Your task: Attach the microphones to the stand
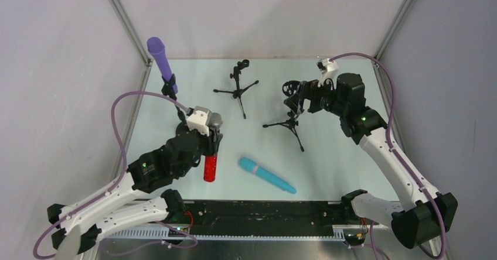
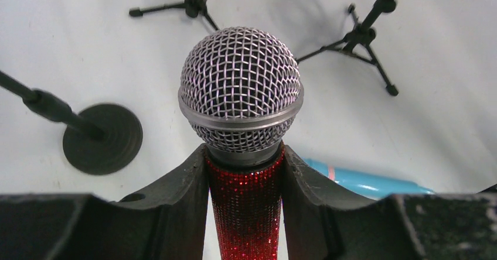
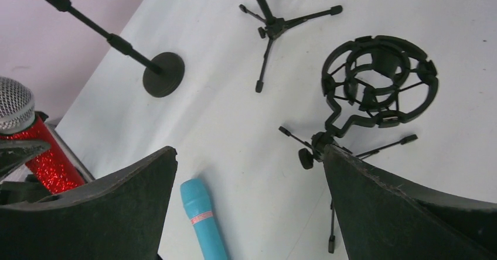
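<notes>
My left gripper [image 1: 212, 140] is shut on the glittery red microphone [image 1: 211, 167], just below its silver mesh head [image 2: 240, 84], and holds it upright off the table. The purple microphone [image 1: 160, 60] sits in the round-base stand [image 1: 170, 87] at the far left. The teal-blue microphone [image 1: 266, 175] with a pink ring lies flat on the table near the front. My right gripper [image 1: 300, 98] is open and empty, beside the tripod stand with a ring-shaped shock mount [image 3: 378, 81]. A second tripod stand with a clip [image 1: 237, 87] stands in the middle at the back.
The round base [image 2: 102, 138] lies to the left of the red microphone. Grey walls and metal frame posts [image 1: 126, 23] enclose the table. A black rail [image 1: 264, 213] runs along the front edge between the arm bases.
</notes>
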